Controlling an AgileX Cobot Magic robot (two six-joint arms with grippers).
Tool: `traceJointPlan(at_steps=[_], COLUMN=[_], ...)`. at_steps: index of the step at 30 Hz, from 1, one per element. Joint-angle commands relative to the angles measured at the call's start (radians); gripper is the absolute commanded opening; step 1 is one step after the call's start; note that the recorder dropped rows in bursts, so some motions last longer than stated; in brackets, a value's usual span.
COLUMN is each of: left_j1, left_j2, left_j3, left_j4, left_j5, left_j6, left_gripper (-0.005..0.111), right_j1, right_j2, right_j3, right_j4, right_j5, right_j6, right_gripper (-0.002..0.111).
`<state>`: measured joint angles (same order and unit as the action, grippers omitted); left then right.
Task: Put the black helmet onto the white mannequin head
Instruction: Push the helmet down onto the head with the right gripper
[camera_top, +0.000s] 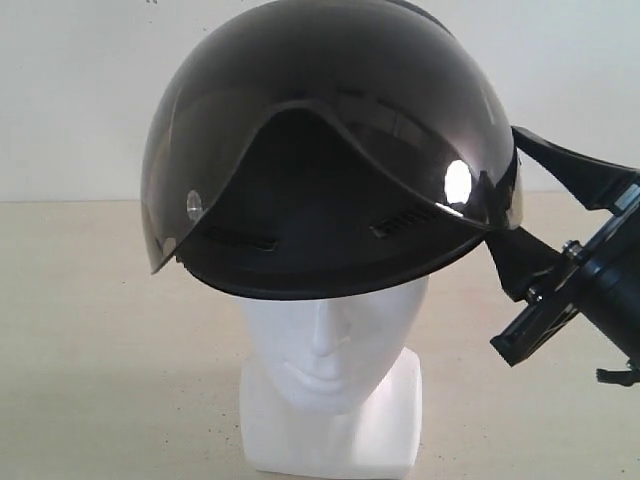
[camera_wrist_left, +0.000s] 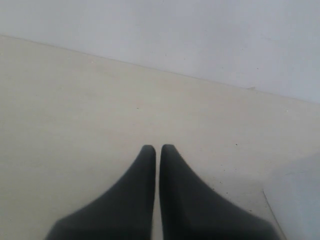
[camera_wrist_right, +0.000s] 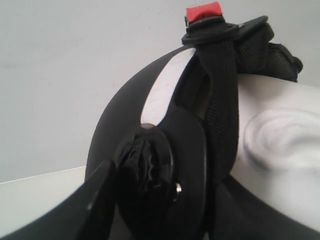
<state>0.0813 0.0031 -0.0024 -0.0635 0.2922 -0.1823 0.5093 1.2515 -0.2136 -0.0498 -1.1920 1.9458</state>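
helmet: the black helmet sits on top of the white mannequin head, its rim down over the brow so only nose, mouth and chin show below it.
seat: it looks slightly tilted, with the rim lower on the left of the exterior view than on the right.
visor: the smoky visor wraps the front, well above the face.
right claw: the right gripper is at the helmet's side with its jaws spread and the rim between them; i cannot tell whether they press the shell or merely flank it.
wrist detail: one finger lies just beside the side knob; the strap runs up by the moulded ear, with a red tab at its end.
left claw: the left gripper is clenched, nothing in it, over the bare table.
progress: placement looks nearly done; the right arm needs to get clear.
risk 1: a finger that catches the rim or knob on the way out could drag the helmet askew or off.
risk 2: the shell is wider than the head, so a sideways nudge could rock it.
risk 3: a hard pull could tip the head on its short base.
risk 4: the bunched strap may keep the helmet from settling level.
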Motion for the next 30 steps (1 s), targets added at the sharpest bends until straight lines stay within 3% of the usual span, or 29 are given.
traceJointPlan(at_steps=[1,30], left_j1=[-0.006,-0.006], left_j2=[-0.003,-0.003], left_j3=[0.002,0.002], left_j4=[-0.007,-0.007], left_j5=[0.0,0.0], left_j6=[0.0,0.0], left_gripper=[0.004,0.004], right_j1=[-0.012,-0.012], right_j2=[0.015,0.015], right_j3=[0.045,0.045], right_j4=[0.06,0.063], right_j5=[0.188,0.282], right_j6=[-0.045,-0.054], right_gripper=[0.0,0.0])
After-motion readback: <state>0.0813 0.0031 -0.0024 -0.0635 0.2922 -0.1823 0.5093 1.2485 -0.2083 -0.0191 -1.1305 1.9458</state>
